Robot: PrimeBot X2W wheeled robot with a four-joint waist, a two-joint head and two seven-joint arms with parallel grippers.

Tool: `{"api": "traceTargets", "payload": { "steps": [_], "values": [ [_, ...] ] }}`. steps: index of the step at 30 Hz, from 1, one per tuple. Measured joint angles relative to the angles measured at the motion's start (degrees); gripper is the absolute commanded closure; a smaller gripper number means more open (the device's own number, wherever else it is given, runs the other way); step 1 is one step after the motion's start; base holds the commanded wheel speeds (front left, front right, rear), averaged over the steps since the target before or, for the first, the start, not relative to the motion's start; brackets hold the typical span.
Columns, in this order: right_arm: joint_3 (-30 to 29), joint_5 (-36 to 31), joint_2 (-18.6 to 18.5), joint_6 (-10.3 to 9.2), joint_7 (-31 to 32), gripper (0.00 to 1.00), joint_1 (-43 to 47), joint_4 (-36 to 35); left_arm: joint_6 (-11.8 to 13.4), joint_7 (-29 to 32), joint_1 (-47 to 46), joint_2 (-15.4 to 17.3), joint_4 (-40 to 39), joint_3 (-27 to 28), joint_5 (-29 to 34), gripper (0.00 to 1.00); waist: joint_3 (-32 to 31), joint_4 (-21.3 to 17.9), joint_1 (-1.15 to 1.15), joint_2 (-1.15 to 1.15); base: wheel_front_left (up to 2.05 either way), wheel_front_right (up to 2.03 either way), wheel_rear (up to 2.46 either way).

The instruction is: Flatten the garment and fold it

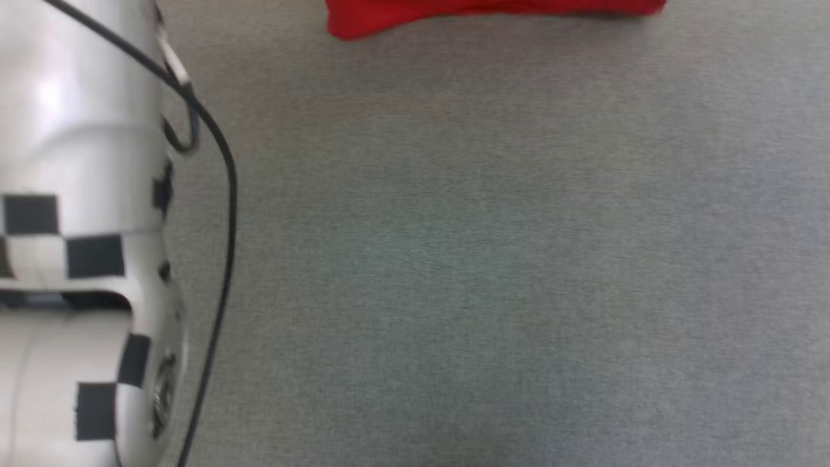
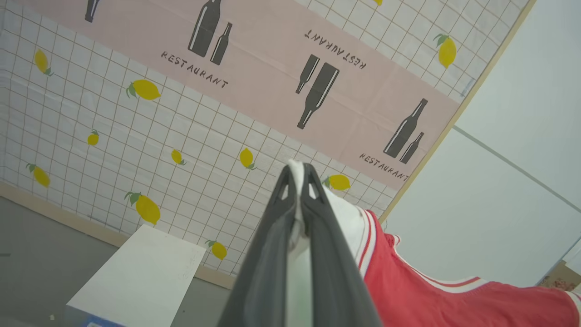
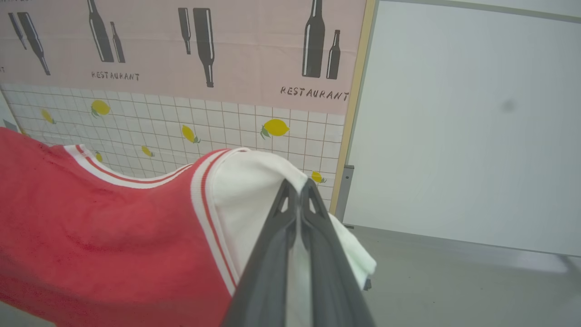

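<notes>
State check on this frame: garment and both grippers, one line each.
garment: not folded, held up by its two white sleeves, red body sagging between them.
left gripper: shut, white sleeve fabric pinched between its fingers.
right gripper: shut, clamped on the other white sleeve.

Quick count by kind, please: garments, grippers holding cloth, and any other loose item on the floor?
garment: 1
grippers shut on its white sleeves: 2, the left gripper and the right gripper
white box on the floor by the wall: 1
Total: 4
</notes>
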Motion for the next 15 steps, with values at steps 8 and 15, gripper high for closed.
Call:
{"api": "traceTargets", "payload": {
  "steps": [8, 15],
  "values": [
    [4.1, 13.9, -4.0, -0.01, -6.0, 1.0, 24.7, -5.0, -7.1, -2.7, 17.8, -0.4, 1.3, -0.1, -3.7, 1.0, -3.0, 2.3, 0.0, 0.0, 0.0, 0.0, 0.0],
    [3.4, 21.0, -4.1, -0.01, -9.5, 1.0, 53.1, -11.3, -9.3, -3.1, 45.5, -2.5, -3.4, 0.3, -9.7, 1.0, -10.5, 2.8, -0.01, 0.0, 0.0, 0.0, 0.0]
  ]
}}
